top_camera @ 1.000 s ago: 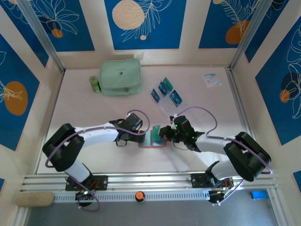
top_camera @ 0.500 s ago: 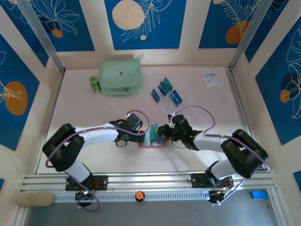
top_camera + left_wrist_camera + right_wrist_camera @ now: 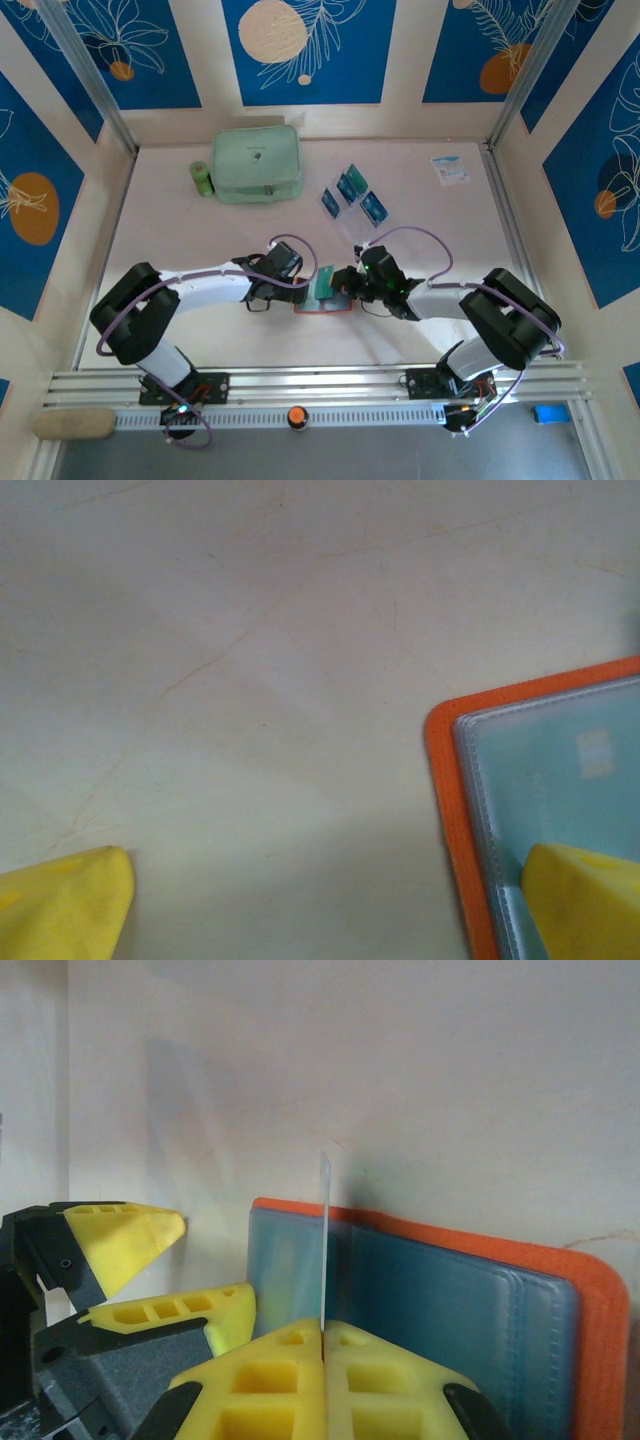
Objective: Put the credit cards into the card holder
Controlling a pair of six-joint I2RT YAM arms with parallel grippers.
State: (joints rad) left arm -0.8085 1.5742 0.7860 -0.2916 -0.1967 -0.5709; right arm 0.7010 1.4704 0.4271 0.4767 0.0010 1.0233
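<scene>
Shows markings on the thin teal-blue credit cards (image 3: pixel 349 187) and the white-and-blue paper leaflet (image 3: pixel 451 168) too small to read. Grips one teal card (image 3: pixel 324 1230) upright in the clenched right fingers (image 3: pixel 270 1380), at the open orange folding wallet (image 3: pixel 600 1310). Spreads the left fingers (image 3: pixel 70 905), released, one tip over the wallet's corner. Rests on a pale scuffed surface (image 3: pixel 200 330), boxed by blue leaf-patterned wall panels (image 3: pixel 310 50).

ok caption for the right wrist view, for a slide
right jaws pinching a credit card edge-on over the open card holder
</scene>
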